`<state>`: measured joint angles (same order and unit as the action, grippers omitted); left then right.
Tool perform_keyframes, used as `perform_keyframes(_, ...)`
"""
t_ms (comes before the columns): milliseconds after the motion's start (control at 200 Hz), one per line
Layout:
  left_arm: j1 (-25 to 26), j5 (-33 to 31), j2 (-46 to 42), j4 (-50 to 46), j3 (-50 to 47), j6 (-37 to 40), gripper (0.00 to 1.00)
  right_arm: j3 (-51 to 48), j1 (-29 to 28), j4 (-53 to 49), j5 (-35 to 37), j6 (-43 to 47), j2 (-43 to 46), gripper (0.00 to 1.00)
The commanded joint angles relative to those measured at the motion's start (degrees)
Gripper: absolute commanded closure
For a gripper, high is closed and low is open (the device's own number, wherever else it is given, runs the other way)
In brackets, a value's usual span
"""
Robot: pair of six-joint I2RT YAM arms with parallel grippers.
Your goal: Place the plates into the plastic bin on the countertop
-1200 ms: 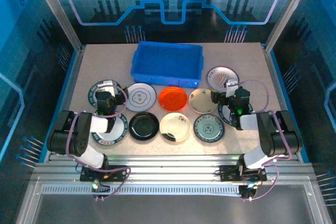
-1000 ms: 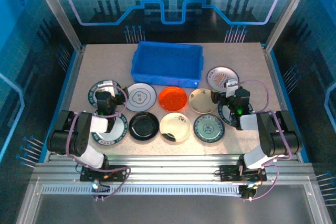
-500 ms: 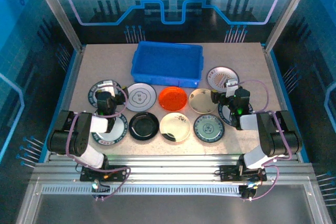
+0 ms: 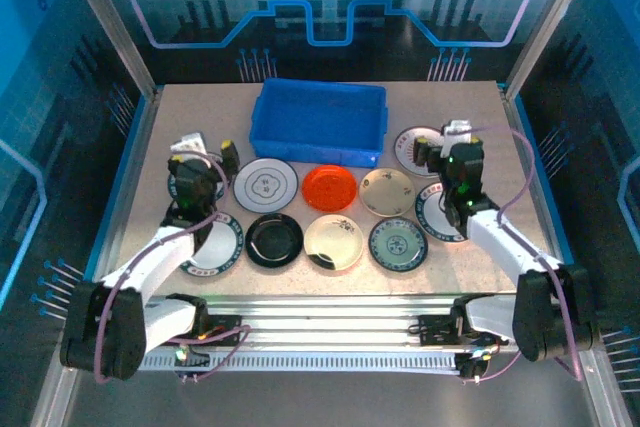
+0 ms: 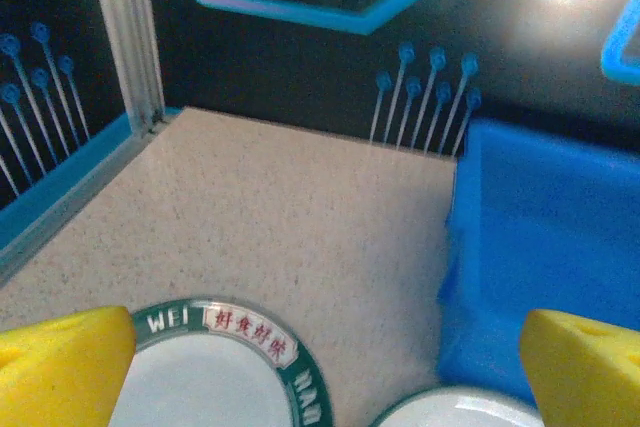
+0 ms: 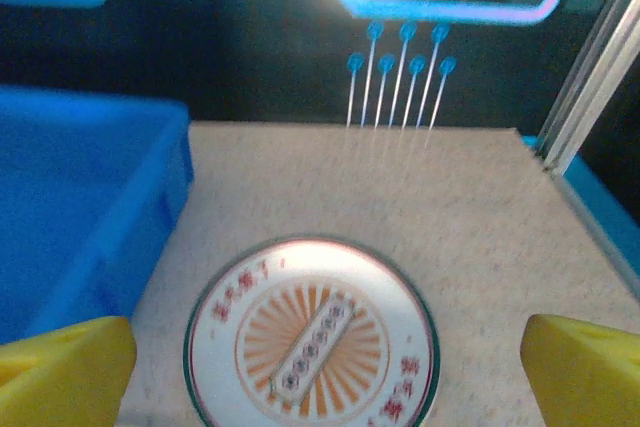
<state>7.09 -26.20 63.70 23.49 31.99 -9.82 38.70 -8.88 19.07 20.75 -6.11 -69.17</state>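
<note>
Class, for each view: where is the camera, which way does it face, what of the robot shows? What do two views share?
Top external: above and behind, looking down at the countertop; both arms, left end effector, right end effector.
Left wrist: on the left arm, facing the far wall; yellow fingers.
Right wrist: on the right arm, facing likewise over a sunburst plate; yellow fingers.
Shared: both wrist views catch the bin.

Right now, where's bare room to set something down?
Two bare patches on the countertop: the far-left corner, between the plastic bin and the left edge, and the far-right corner beyond the sunburst plate. The bin's floor is bare too. Crowded: the two rows of plates in front of the bin, nearly rim to rim.
</note>
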Motion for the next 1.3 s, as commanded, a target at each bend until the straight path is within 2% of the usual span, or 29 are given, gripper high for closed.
perform_keyframes(0, -0.5, 0.4, -0.7, -28.6, 11.9, -11.5, 0.01, 6.4, 1.2, -18.2, 3.5, -7.8, 1.0, 0.0)
perform_keyframes(30, -0.5, 3.5, -0.4, -31.9, 14.7, -12.1, 0.01, 7.9, 2.2, -20.4, 2.7, -9.4, 0.6, 0.0)
perform_keyframes(65, -0.4, 7.6, -0.2, -33.8, 16.5, -13.0, 0.01, 10.2, 4.2, -23.3, -1.3, -11.3, -0.5, 0.0)
perform_keyframes(150, -0.3, 20.2, -0.9, -33.5, 18.4, -14.8, 0.01, 16.3, 8.3, -28.9, -8.2, -15.0, -4.3, 0.0)
perform_keyframes(265, -0.1, 30.8, -0.2, -34.5, 21.6, -17.9, 0.01, 20.5, 12.2, -32.3, -16.0, -18.0, -9.8, 0.02)
perform_keyframes(310, -0.1, 34.3, 0.9, -35.8, 23.6, -18.3, 0.01, 21.3, 13.1, -32.6, -18.8, -19.2, -11.3, 0.07)
perform_keyframes(425, 0.1, 40.4, 2.6, -38.6, 27.6, -18.6, 0.01, 21.6, 14.9, -33.2, -20.9, -21.2, -14.2, 0.17)
perform_keyframes(470, 0.1, 42.5, 3.2, -39.0, 28.8, -19.1, 0.01, 21.4, 16.3, -33.0, -22.5, -22.8, -15.7, 0.3)
perform_keyframes(555, 0.2, 46.1, 3.8, -37.6, 29.3, -20.3, 0.02, 19.5, 18.5, -29.6, -26.4, -25.4, -17.8, 0.41)
perform_keyframes(665, 0.9, 48.4, 5.0, -35.9, 29.5, -21.5, 0.05, 19.3, 20.3, -28.4, -28.4, -26.6, -21.6, 0.49)
perform_keyframes(951, 4.7, 48.5, 9.6, -32.7, 29.9, -21.6, 0.07, 20.7, 22.3, -29.0, -28.3, -26.8, -28.4, 0.51)
perform_keyframes(1086, 6.1, 48.4, 11.9, -31.1, 30.3, -21.9, 0.07, 20.8, 23.3, -27.8, -30.6, -27.4, -30.9, 0.58)
perform_keyframes(1296, 7.7, 48.0, 14.6, -28.8, 30.1, -22.4, 0.07, 22.4, 23.8, -27.1, -32.7, -28.0, -34.4, 0.63)
